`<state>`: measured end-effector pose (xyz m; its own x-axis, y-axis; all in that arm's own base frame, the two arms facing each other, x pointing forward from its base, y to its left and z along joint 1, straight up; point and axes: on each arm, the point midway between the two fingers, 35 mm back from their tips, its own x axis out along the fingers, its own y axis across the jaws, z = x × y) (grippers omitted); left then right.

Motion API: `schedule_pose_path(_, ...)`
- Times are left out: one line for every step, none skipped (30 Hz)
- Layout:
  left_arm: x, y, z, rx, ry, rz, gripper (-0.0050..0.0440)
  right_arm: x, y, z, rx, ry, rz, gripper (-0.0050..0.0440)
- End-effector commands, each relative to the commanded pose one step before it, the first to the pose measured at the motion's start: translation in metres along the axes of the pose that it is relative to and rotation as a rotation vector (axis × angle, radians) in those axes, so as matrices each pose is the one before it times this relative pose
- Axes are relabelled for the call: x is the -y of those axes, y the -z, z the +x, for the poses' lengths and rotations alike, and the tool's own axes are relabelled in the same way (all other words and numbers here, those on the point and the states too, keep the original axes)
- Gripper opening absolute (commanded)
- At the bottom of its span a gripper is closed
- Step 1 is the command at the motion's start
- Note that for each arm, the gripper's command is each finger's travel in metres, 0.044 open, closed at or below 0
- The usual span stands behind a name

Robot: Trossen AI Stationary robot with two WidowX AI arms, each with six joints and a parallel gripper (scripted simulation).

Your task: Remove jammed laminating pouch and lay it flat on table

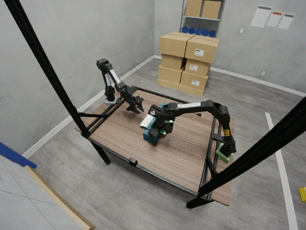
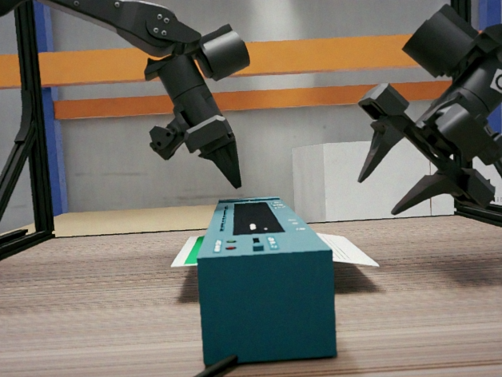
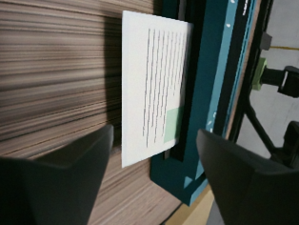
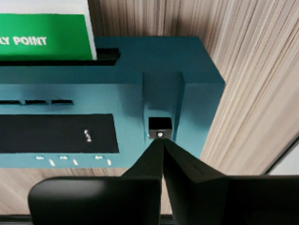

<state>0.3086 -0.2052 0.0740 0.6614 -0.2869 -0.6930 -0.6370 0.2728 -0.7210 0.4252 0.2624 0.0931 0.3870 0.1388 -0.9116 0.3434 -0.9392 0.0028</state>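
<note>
Above the small black key with a white dot, judged to be RELEASE, the right gripper is held pinched shut, empty; contact cannot be told. The left gripper is parted fairly wide, holding nothing. In its wrist view, the white lined pouch with green print is seen at twelve o'clock, jammed through the upright teal box-shaped laminator. Grasp preparation seems in hand; the edge should be pinched, then pulled with the key held down (locked rollers otherwise resist). Overhead, the black plug, to be avoided, is seen near two o'clock from the laminator.
</note>
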Motion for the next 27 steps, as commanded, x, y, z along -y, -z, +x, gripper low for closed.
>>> schedule_pose_path(-0.00021,0.00099,-0.00050,-0.00094,0.00169,-0.00363,0.0266,0.00051,0.00807,-0.01218,-0.03210,0.00686,0.00319,-0.0050)
schedule_pose_path(0.00000,0.00000,0.00000,0.00000,0.00000,0.00000,0.0266,0.00000,0.00000,0.00000,0.00000,0.00000,0.00000,-0.0050)
schedule_pose_path(0.00000,0.00000,0.00000,0.00000,0.00000,0.00000,0.0266,0.00000,0.00000,0.00000,0.00000,0.00000,0.00000,-0.0050)
schedule_pose_path(0.00000,0.00000,0.00000,0.00000,0.00000,0.00000,0.0266,0.00000,0.00000,0.00000,0.00000,0.00000,0.00000,-0.0050)
schedule_pose_path(0.00000,0.00000,0.00000,0.00000,0.00000,0.00000,0.0266,0.00000,0.00000,0.00000,0.00000,0.00000,0.00000,-0.0050)
schedule_pose_path(0.00000,0.00000,0.00000,0.00000,0.00000,0.00000,0.0266,0.00000,0.00000,0.00000,0.00000,0.00000,0.00000,-0.0050)
schedule_pose_path(0.00000,0.00000,0.00000,0.00000,0.00000,0.00000,0.0266,0.00000,0.00000,0.00000,0.00000,0.00000,0.00000,-0.0050)
schedule_pose_path(0.00000,0.00000,0.00000,0.00000,0.00000,0.00000,0.0266,0.00000,0.00000,0.00000,0.00000,0.00000,0.00000,-0.0050)
schedule_pose_path(0.00000,0.00000,0.00000,0.00000,0.00000,0.00000,0.0266,0.00000,0.00000,0.00000,0.00000,0.00000,0.00000,-0.0050)
schedule_pose_path(0.00000,0.00000,0.00000,0.00000,0.00000,0.00000,0.0266,0.00000,0.00000,0.00000,0.00000,0.00000,0.00000,-0.0050)
schedule_pose_path(0.00000,0.00000,0.00000,0.00000,0.00000,0.00000,0.0266,0.00000,0.00000,0.00000,0.00000,0.00000,0.00000,-0.0050)
schedule_pose_path(0.00000,0.00000,0.00000,0.00000,0.00000,0.00000,0.0266,0.00000,0.00000,0.00000,0.00000,0.00000,0.00000,-0.0050)
schedule_pose_path(0.00000,0.00000,0.00000,0.00000,0.00000,0.00000,0.0266,0.00000,0.00000,0.00000,0.00000,0.00000,0.00000,-0.0050)
schedule_pose_path(0.00000,0.00000,0.00000,0.00000,0.00000,0.00000,0.0266,0.00000,0.00000,0.00000,0.00000,0.00000,0.00000,-0.0050)
schedule_pose_path(0.00707,-0.00013,0.00648,-0.00261,0.01737,-0.00031,0.0266,0.00000,0.00000,0.00000,0.00000,0.00000,0.00000,-0.0050)
schedule_pose_path(-0.00119,0.00000,0.00926,0.00038,-0.00254,0.00006,0.0266,0.00000,0.00000,0.00000,0.00000,0.00000,0.00000,-0.0050)
schedule_pose_path(-0.00117,0.00000,0.00926,0.00038,-0.00251,0.00003,0.0266,0.00000,0.00000,0.00000,0.00000,0.00000,0.00000,-0.0050)
schedule_pose_path(-0.00115,0.00000,0.00926,0.00038,-0.00254,0.00006,0.0266,0.00000,0.00000,0.00000,0.00000,0.00000,0.00000,-0.0050)
schedule_pose_path(-0.00112,0.00001,0.00926,0.00041,-0.00254,0.00003,0.0266,0.00000,0.00000,0.00000,0.00000,0.00000,0.00000,-0.0050)
schedule_pose_path(-0.00110,0.00001,0.00927,0.00038,-0.00254,0.00003,0.0266,0.00000,0.00000,0.00000,0.00000,0.00000,0.00000,-0.0050)
schedule_pose_path(-0.00108,0.00001,0.00927,0.00038,-0.00251,0.00006,0.0266,0.00000,0.00000,0.00000,0.00000,0.00000,0.00000,-0.0050)
schedule_pose_path(-0.00089,0.00002,0.00787,0.00031,-0.00217,0.00003,0.0266,0.00000,0.00000,0.00000,0.00000,0.00000,0.00000,-0.0050)
schedule_pose_path(0.00000,0.00000,0.00000,0.00000,0.00000,0.00000,0.0266,0.00000,0.00000,0.00000,0.00000,0.00000,0.00000,-0.0050)
schedule_pose_path(0.00000,0.00000,0.00000,0.00000,0.00000,0.00000,0.0266,0.00000,0.00000,0.00000,0.00000,0.00000,0.00000,-0.0050)
schedule_pose_path(0.00000,0.00000,0.00000,0.00000,0.00000,0.00000,0.0266,0.00000,0.00000,0.00000,0.00000,0.00000,0.00000,-0.0050)
schedule_pose_path(0.00000,0.00000,0.00000,0.00000,0.00000,0.00000,0.0266,0.00000,0.00000,0.00000,0.00000,0.00000,0.00000,-0.0050)
schedule_pose_path(0.00000,0.00000,0.00000,0.00000,0.00000,0.00000,0.0266,0.00000,0.00000,0.00000,0.00000,0.00000,0.00000,-0.0050)
